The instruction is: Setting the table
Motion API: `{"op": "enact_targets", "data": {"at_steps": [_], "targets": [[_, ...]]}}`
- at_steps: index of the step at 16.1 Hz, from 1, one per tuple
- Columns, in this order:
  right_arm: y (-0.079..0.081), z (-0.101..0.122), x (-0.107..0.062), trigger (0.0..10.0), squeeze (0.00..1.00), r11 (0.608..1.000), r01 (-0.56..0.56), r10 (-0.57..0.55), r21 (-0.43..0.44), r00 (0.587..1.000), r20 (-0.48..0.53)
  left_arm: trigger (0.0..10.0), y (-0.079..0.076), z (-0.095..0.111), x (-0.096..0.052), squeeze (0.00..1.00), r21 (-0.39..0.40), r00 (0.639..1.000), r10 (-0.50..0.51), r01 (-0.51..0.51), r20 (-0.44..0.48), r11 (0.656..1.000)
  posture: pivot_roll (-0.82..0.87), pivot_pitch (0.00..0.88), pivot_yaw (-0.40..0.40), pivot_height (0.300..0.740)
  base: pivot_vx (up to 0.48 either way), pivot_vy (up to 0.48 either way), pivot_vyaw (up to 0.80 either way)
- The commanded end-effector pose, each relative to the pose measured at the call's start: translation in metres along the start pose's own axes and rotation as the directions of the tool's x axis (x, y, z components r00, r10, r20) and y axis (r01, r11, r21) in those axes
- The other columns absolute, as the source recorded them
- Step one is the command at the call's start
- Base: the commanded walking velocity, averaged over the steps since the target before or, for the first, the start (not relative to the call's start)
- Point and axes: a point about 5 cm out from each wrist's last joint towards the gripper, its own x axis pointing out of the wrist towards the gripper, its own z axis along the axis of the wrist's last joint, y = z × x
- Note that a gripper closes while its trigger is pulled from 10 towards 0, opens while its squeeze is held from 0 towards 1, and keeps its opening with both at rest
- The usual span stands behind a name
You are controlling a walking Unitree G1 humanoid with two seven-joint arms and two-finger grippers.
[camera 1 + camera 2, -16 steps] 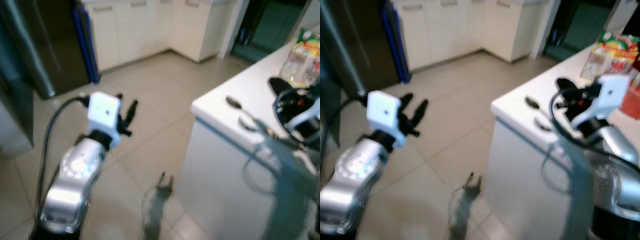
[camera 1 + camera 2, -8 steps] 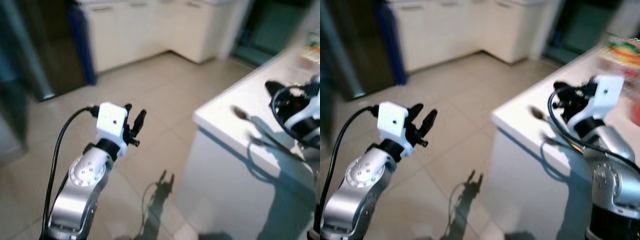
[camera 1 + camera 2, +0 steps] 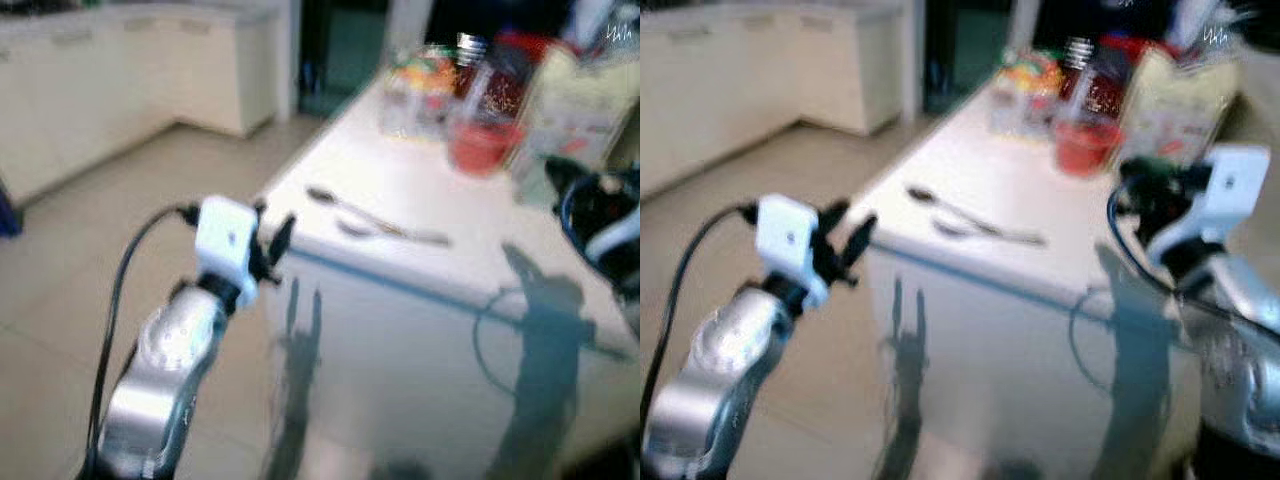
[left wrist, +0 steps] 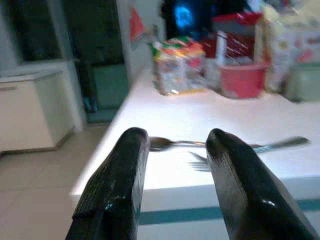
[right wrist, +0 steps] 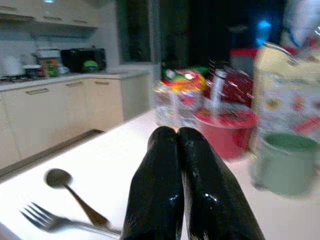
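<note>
We stand at the counter corner, cutlery ahead, nothing gripped.

Our left gripper hovers off the white counter edge, fingers apart, likely aimed to take the spoon; our right gripper hangs above the top, fingers pressed together, empty; spoon and fork lie flat near the corner, long axes roughly along the near edge, fork tines toward the corner.

White counter, red bowl, pale green cup

head views motion-blurred | packets unreadable | fork handle behind right claw
</note>
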Motion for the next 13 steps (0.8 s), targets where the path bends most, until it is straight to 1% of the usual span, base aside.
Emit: {"op": "enact_targets", "data": {"at_steps": [1,2,3,5,6,9,10,13], "targets": [[0.009,-0.002,0.005,10.0,0.0,0.999,-0.038,0.037,-0.018,0.998,-0.044,10.0,0.008,0.001,0.001,0.0,0.009,1.0,0.029,-0.029,-0.005,1.0,0.04,0.0,-0.061,0.74,0.0,0.0,-0.8],[0.013,-0.005,0.008,10.0,0.0,0.998,-0.059,0.058,-0.019,0.996,-0.066,10.0,0.01,0.003,0.001,0.0,0.01,0.999,0.043,-0.043,-0.001,0.999,0.04,0.0,-0.064,0.74,0.0,0.0,-0.66],[0.02,-0.007,0.011,10.0,0.0,0.994,-0.106,0.103,-0.027,0.991,-0.082,10.0,0.014,0.003,0.0,0.0,0.01,0.998,0.062,-0.062,-0.003,0.998,0.04,0.0,-0.069,0.74,0.0,0.0,0.0],[0.028,-0.011,0.015,10.0,0.0,0.984,-0.175,0.171,-0.027,0.979,-0.108,10.0,0.02,0.003,-0.002,0.0,0.035,0.995,0.101,-0.1,-0.014,0.994,0.06,0.0,-0.082,0.74,0.0,0.0,0.0],[0.029,-0.012,0.016,10.0,0.0,0.983,-0.183,0.179,-0.022,0.977,-0.114,10.0,0.021,0.002,-0.002,0.0,0.04,0.994,0.11,-0.109,-0.017,0.993,0.06,0.0,-0.082,0.74,0.0,0.296,0.0],[0.032,-0.032,0.019,10.0,0.0,0.989,-0.145,0.148,0.026,0.977,-0.157,10.0,0.027,0.006,-0.001,0.0,0.058,0.993,0.118,-0.118,-0.006,0.991,0.08,0.0,-0.097,0.74,0.0,0.308,0.0],[0.034,-0.037,0.019,10.0,0.0,0.99,-0.135,0.141,0.042,0.976,-0.163,10.0,0.027,0.008,0.0,0.0,0.062,0.992,0.122,-0.122,-0.007,0.991,0.08,0.0,-0.091,0.74,0.0,0.0,0.0],[0.03,-0.039,0.02,10.0,0.0,0.993,-0.105,0.113,0.058,0.981,-0.16,10.0,0.025,0.01,0.003,0.0,0.048,0.992,0.126,-0.125,-0.014,0.991,0.08,0.0,-0.079,0.74,0.0,0.0,0.0]]}}
